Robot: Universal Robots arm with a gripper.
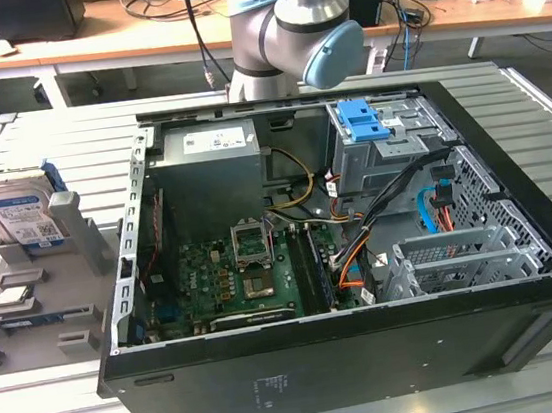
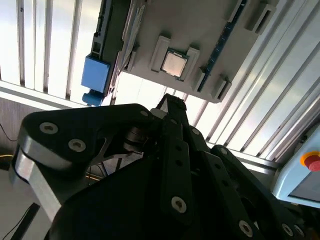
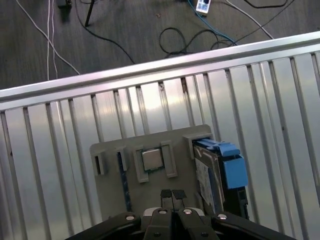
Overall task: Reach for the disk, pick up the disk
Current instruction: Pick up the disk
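Observation:
The disk [image 1: 20,213] is a silver hard drive with a white-and-blue label and blue side rails. It stands on edge in a grey holder [image 1: 75,292] at the exterior view's left. The first wrist view shows the disk [image 3: 212,175] from above, in a slot of the holder [image 3: 182,172], with its blue rail [image 3: 231,167] beside it. My gripper [image 3: 172,194] hovers above the holder with its fingers shut together on nothing, a short way to the side of the disk. In the second wrist view the gripper [image 2: 171,102] is black, and the disk's blue rail [image 2: 96,75] lies beyond it.
A small square processor chip [image 3: 151,159] sits in the holder close to the fingertips. An open computer case [image 1: 339,229] with a blue bracket [image 1: 361,120] fills the table's middle. The slatted metal table [image 3: 250,95] ends at a rail, with cables on the floor beyond.

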